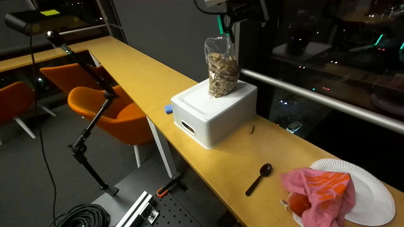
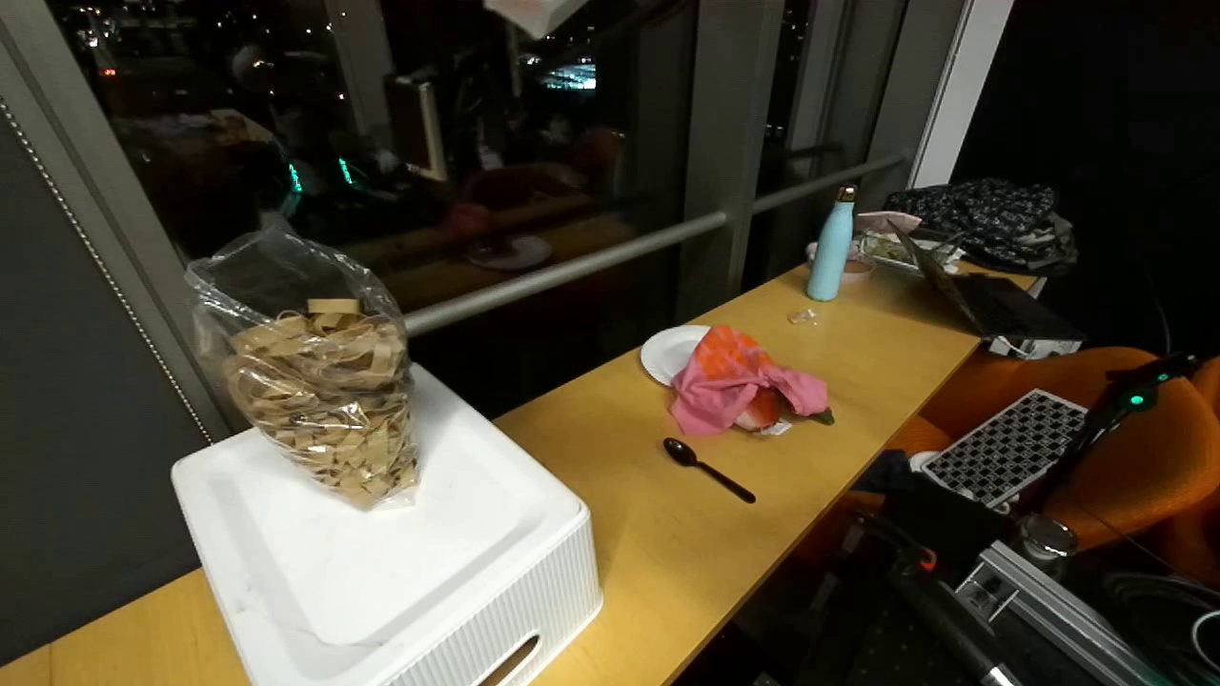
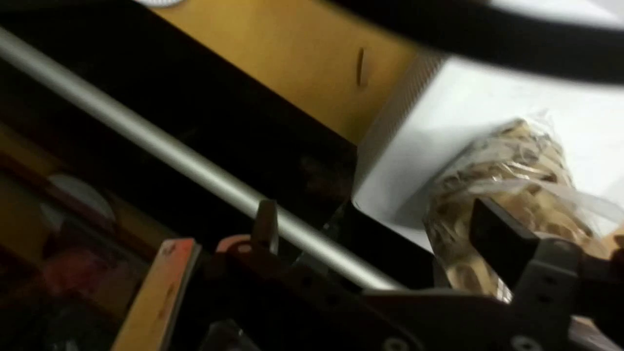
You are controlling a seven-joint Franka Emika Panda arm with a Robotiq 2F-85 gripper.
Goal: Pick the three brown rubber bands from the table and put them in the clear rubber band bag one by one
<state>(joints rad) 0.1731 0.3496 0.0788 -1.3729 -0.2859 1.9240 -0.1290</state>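
Near the clear bag | tool spread wide | holding nothing | contact unclear

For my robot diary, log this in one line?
Hand: open; clear rubber band bag: on white ribbed box; brown rubber band: on table

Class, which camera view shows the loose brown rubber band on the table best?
The wrist view: the rubber band appears largest there and nothing covers it, though slightly blurred. In an exterior view the rubber band is uncovered but small. In an exterior view where the white box looms larger, I cannot make it out.
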